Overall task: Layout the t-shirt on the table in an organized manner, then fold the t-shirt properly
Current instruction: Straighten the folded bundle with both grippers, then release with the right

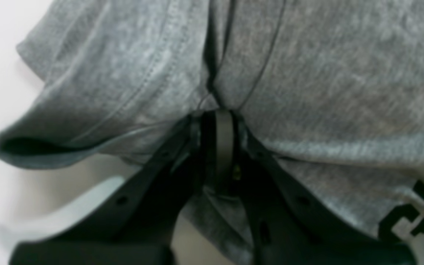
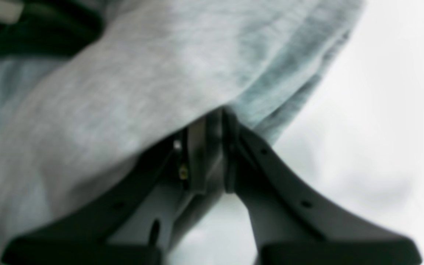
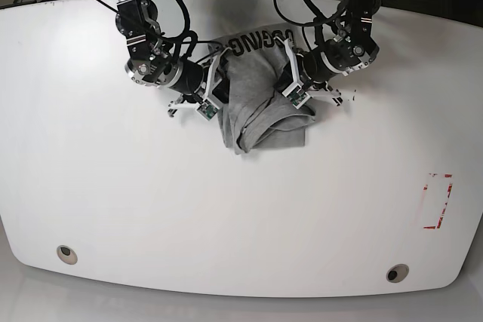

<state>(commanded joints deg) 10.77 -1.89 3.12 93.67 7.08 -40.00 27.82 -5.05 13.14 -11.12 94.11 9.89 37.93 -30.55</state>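
Where the two arms meet near the far edge of the desk [image 3: 113, 209], the t-shirt [image 3: 260, 107] lies bunched between them, its black lettering toward the far edge and a folded lump hanging toward the desk's middle. The left end effector [image 1: 219, 114] is pressed together on a gathered pleat of grey cloth, with a stitched hem and an open sleeve mouth on one side and part of the black lettering [image 1: 414, 211] at the lower corner of that wrist view. The right end effector [image 2: 215, 114] is likewise pinched on an edge of the shirt, the cloth draping away over one finger while bare white desk shows past the other; this view is blurred. In the base view, a red dashed rectangle [image 3: 436, 201] sits near the desk's right edge, well apart from the shirt, and two round grey grommets [image 3: 66, 253] lie along the near edge.
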